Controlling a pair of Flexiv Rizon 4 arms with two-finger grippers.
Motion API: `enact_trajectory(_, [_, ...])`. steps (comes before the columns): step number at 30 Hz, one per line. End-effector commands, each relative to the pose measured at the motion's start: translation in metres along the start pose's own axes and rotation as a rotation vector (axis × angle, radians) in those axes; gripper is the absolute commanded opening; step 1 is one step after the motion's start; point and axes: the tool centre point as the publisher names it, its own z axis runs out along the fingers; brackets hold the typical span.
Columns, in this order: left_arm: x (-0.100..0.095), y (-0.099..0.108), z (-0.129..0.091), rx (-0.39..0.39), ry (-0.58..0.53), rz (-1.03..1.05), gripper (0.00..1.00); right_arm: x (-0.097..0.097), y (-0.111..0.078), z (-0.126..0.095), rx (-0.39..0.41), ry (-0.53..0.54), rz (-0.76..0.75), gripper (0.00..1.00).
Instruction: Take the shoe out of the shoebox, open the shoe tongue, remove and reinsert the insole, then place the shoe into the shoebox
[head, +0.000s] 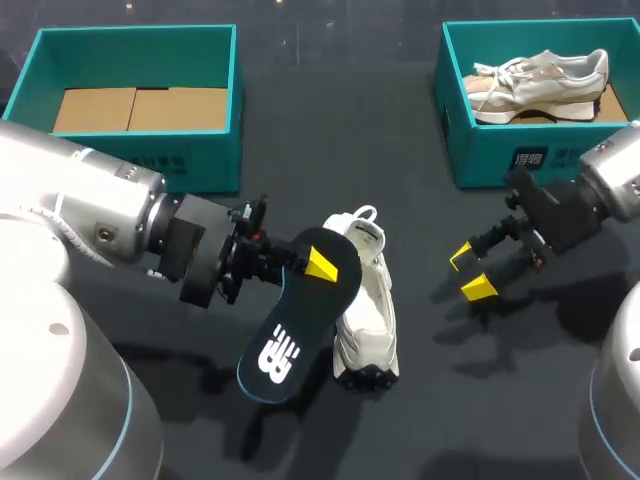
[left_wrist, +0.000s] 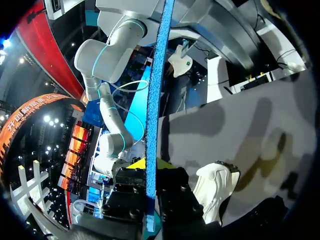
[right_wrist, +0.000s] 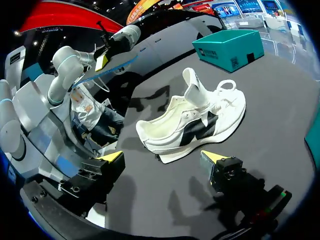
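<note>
My left gripper (head: 318, 263) is shut on a black insole (head: 296, 322) with a white logo and holds it above the table beside the shoe. In the left wrist view the insole (left_wrist: 153, 115) runs edge-on between the fingers of that gripper (left_wrist: 150, 167). A white sneaker (head: 366, 300) lies on the dark table with its tongue pulled up; it also shows as the sneaker (left_wrist: 215, 186) and the sneaker (right_wrist: 192, 125). To the sneaker's right my right gripper (head: 470, 272) hangs open and empty. In its own view this gripper (right_wrist: 164, 162) points at the sneaker's side.
A teal shoebox (head: 215, 150) with a cardboard floor stands at the back left. Another teal box (head: 480, 150) at the back right holds a second, beige-and-white shoe (head: 540, 78). The right wrist view shows a teal box (right_wrist: 227, 47) beyond the sneaker.
</note>
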Motion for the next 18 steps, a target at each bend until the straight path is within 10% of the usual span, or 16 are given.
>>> enact_trajectory(1, [0.006,-0.012,0.018,0.022,0.006,-0.014,0.0,0.013,-0.011,-0.003,0.049,-0.053,-0.104,1.0])
enact_trajectory(11, [0.006,-0.012,0.018,0.022,0.006,-0.014,0.0,0.013,-0.011,-0.003,0.049,-0.053,-0.104,1.0])
enact_trajectory(18, [0.025,-0.012,0.041,0.051,-0.05,-0.201,0.0,0.004,-0.014,0.027,0.192,-0.062,-0.256,1.0])
